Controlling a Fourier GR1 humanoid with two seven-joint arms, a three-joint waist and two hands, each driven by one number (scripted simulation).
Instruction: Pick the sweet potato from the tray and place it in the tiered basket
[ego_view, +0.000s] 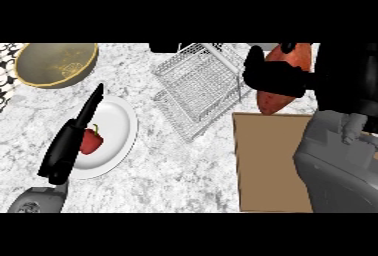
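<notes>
Overhead, tapered orange sweet potato (279, 102) in black right hand (275, 77), beside wire-mesh tiered basket (198, 87)

Kitchen counter, domestic in character: a speckled grey-and-white stone worktop (177, 170) carrying cookware and food. Items present: a round tan ceramic bowl (56, 64) at the far left corner, a round white plate (117, 131) bearing a red bell pepper (91, 140), a white wire-mesh tiered basket (198, 85) at the centre back, and a flat tan rectangular tray (270, 165) at the right. An orange-red sweet potato (284, 80) completes the foodstuffs on view.
</notes>
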